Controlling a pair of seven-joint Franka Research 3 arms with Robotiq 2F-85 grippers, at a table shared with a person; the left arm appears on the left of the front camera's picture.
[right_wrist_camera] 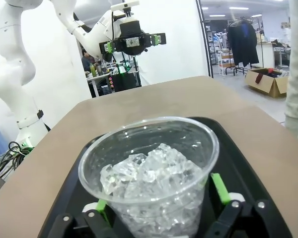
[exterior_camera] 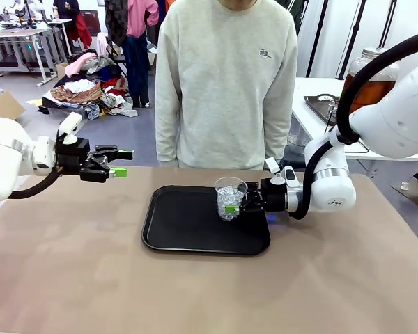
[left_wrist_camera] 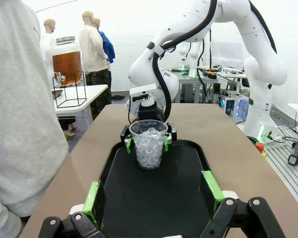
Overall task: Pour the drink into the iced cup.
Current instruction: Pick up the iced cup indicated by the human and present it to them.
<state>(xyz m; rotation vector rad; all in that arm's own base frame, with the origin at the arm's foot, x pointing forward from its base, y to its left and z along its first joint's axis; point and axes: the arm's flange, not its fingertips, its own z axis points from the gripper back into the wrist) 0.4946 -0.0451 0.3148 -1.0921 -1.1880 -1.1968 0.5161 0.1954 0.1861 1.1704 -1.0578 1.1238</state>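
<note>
cup (exterior_camera: 230, 197): clear, glossy plastic | tray (exterior_camera: 188, 229): black, matt, smooth plastic | desk (exterior_camera: 70, 264): tan, matt, smooth covering

White arms (exterior_camera: 3, 163) carry black cables (exterior_camera: 386, 56) and black, green-padded end effectors (exterior_camera: 122, 163).

Iced cup (left_wrist_camera: 149, 148) upright on black tray (left_wrist_camera: 191, 171), between right pincer's (left_wrist_camera: 147, 144) green pads (left_wrist_camera: 128, 145); left pincer (left_wrist_camera: 152, 187) agape
</note>
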